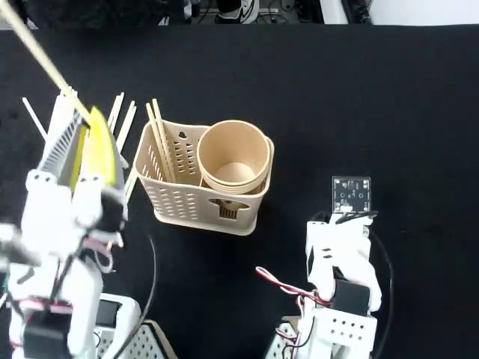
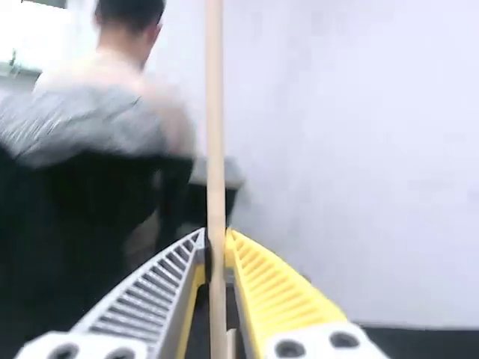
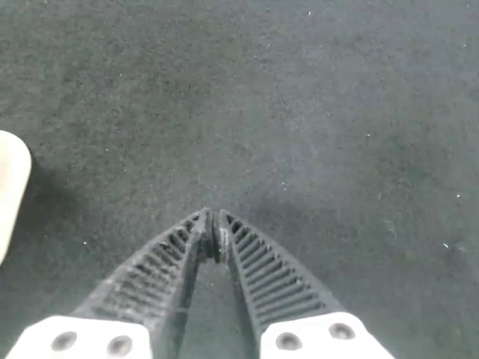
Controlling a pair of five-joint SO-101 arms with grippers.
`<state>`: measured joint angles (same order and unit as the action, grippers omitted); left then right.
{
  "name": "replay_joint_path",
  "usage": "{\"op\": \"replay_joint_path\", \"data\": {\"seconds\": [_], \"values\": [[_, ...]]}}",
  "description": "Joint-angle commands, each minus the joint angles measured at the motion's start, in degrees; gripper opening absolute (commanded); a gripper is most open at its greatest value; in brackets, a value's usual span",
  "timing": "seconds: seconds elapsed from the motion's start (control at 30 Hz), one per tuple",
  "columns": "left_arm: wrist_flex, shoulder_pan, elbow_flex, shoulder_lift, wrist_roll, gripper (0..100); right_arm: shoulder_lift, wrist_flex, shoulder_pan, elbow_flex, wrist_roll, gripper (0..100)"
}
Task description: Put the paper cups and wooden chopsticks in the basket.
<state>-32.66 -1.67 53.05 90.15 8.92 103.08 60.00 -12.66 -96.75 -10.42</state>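
A cream perforated basket (image 1: pixel 187 202) stands on the black table, with stacked paper cups (image 1: pixel 233 157) in its right part and two wooden chopsticks (image 1: pixel 160 142) leaning in its left part. My left gripper (image 1: pixel 81 112) is raised left of the basket, shut on a wooden chopstick (image 1: pixel 37 48) that sticks up and away; in the left wrist view the chopstick (image 2: pixel 215 134) runs straight between the white and yellow fingers (image 2: pixel 266 280). More chopsticks (image 1: pixel 123 116) lie on the table beside that arm. My right gripper (image 3: pixel 215 238) is shut on nothing, over bare cloth right of the basket.
A loose chopstick (image 1: pixel 34 118) lies at the far left. The right arm's body (image 1: pixel 340 247) sits near the front edge, right of the basket. A pale rim of the basket (image 3: pixel 11 187) shows in the right wrist view. A person sits beyond the table.
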Motion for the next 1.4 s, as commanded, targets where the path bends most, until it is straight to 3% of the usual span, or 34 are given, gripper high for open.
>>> {"op": "replay_joint_path", "data": {"seconds": [0.0, 0.23, 1.03, 1.13, 1.2, 1.37], "values": [[4.66, -4.53, 6.64, 4.92, 0.35, 3, 3.91, 0.26, 0.35, 0.22, 0.35, 1.4], [10.9, -7.25, 16.57, 5.71, 0.35, 3, 3.91, 0.26, 0.35, 0.22, 0.35, 1.4], [10.46, -6.9, 22.64, 5.71, 0.44, 3, 3.91, 0.26, 0.35, 0.22, 0.35, 1.5], [10.29, -6.81, 21.93, 5.27, -0.35, 11, 3.91, 0.26, 0.35, 0.22, 0.35, 1.5], [5.71, -7.08, 19.12, 5.27, 0.44, 17, 3.91, 0.26, 0.53, 0.22, 0.35, 1.5], [-10.11, -3.74, 7.78, 4.66, 2.46, 20, 3.91, 0.26, 0.53, 0.22, 0.35, 1.5]]}}
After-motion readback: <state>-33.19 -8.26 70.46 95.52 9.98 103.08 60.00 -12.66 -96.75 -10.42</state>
